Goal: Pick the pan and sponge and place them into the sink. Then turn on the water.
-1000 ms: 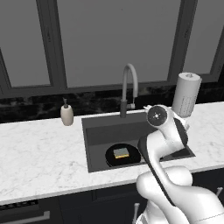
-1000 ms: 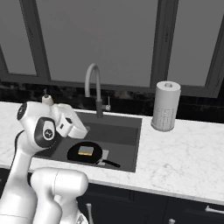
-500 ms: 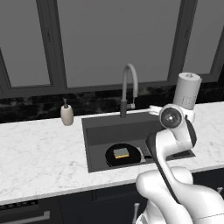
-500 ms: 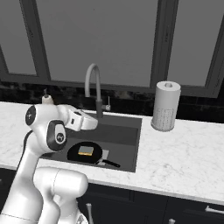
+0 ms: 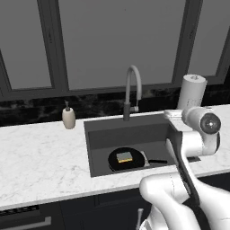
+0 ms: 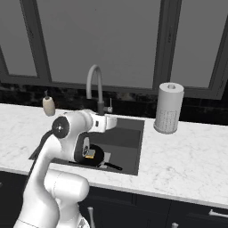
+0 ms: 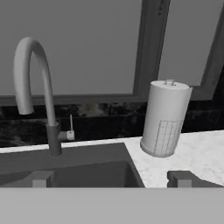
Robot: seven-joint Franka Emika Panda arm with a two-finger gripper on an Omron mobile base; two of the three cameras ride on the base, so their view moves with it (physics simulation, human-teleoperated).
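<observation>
Above the sink (image 7: 87,173), tool (image 7: 111,179) wide, empty

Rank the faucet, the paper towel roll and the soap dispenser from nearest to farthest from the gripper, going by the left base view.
From the open gripper, at the sink's back right corner:
1. Paper towel roll, just behind it on the right.
2. Faucet, behind the basin's middle.
3. Soap dispenser, far left on the counter.
</observation>
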